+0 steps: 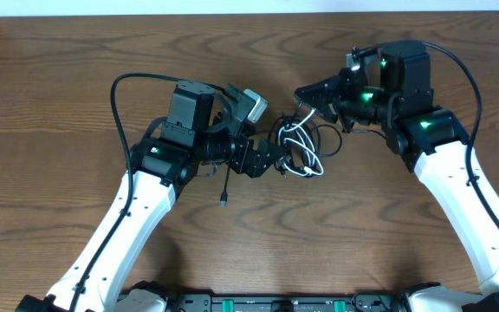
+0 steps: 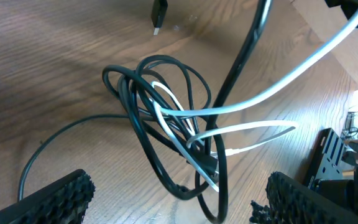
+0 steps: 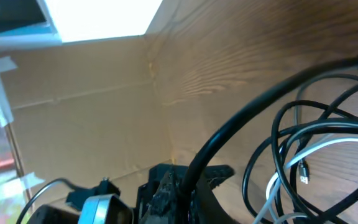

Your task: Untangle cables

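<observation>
The cables (image 1: 300, 152) hang in a tangled knot above the wooden worktop (image 1: 76, 69), near its middle, between the two grippers. In the left wrist view the knot is a bunch of black loops (image 2: 166, 124) with a white cable (image 2: 247, 130) threaded through them; the loops overlap and cross one another. One thin black strand curves away from the knot to the left across the wood. A black plug (image 2: 158, 12) lies apart from the knot, flat on the worktop; from overhead it sits just beside the left arm, on the near side.

The left gripper (image 1: 271, 160) is well above the worktop, right at the left edge of the knot, with its jaws spread wide. Its ribbed fingers (image 2: 61, 196) stand on either side of the lower loops and nothing is between them but air and cable hanging loose; it holds nothing.

The right gripper (image 1: 304, 94) is behind the knot and raised, jaws closed. A black cable (image 3: 247, 118) runs straight into its closed fingers and arcs away toward the knot. In the left wrist view this black cable (image 2: 241, 56) and the white one both rise from the knot to the upper right. Whether the white one is pinched too cannot be told.
</observation>
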